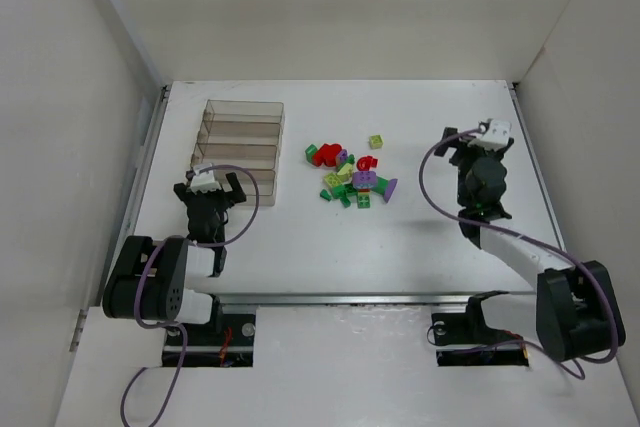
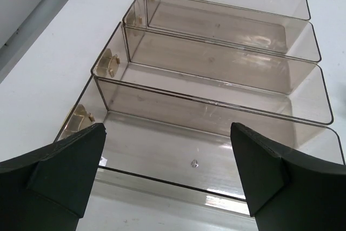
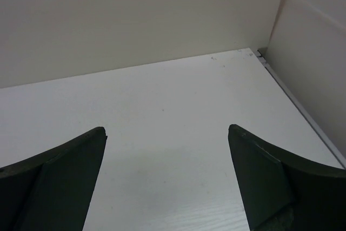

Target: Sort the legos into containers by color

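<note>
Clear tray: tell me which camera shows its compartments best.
Left wrist view. It looks into the tray up close, with all four compartments and their dividers distinct. The top view shows the tray too, but small. The right wrist view shows only table and wall, no tray.

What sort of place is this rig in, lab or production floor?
Most likely a lab test cell: a white table boxed in by plain panels, left arm and right arm bolted at its near edge, plus a clear divided tray and loose legos.
</note>
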`<action>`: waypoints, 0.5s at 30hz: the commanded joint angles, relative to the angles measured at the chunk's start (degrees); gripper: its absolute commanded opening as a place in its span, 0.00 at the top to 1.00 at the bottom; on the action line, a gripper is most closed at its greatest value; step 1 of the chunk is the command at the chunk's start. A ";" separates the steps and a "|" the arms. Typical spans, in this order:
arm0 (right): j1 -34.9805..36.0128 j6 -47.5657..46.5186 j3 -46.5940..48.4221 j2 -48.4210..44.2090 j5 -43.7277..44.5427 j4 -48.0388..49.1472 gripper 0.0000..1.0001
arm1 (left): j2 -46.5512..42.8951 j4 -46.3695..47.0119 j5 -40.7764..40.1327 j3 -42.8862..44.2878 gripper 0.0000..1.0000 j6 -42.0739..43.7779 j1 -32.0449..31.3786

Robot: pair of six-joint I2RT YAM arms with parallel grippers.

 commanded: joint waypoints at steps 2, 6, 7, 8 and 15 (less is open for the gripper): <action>3.82 -8.64 13.08 -1.72 -2.14 -15.38 0.00 | -0.64 10.85 -0.03 0.95 0.00 0.28 -0.34; 9.79 -23.82 23.11 -2.33 -0.64 -21.19 0.00 | -8.43 11.22 9.91 -0.63 0.00 4.68 0.27; 11.02 -27.46 25.57 -2.33 -0.64 -23.47 0.00 | -12.99 -4.55 13.82 1.28 0.00 5.29 0.27; 13.39 -30.71 28.03 -1.63 -0.64 -26.01 0.00 | -21.65 -16.19 19.86 4.96 0.00 15.13 0.27; 13.87 -25.82 47.82 1.98 -22.90 -50.97 0.00 | -20.88 -64.60 26.34 38.62 0.00 35.93 -2.54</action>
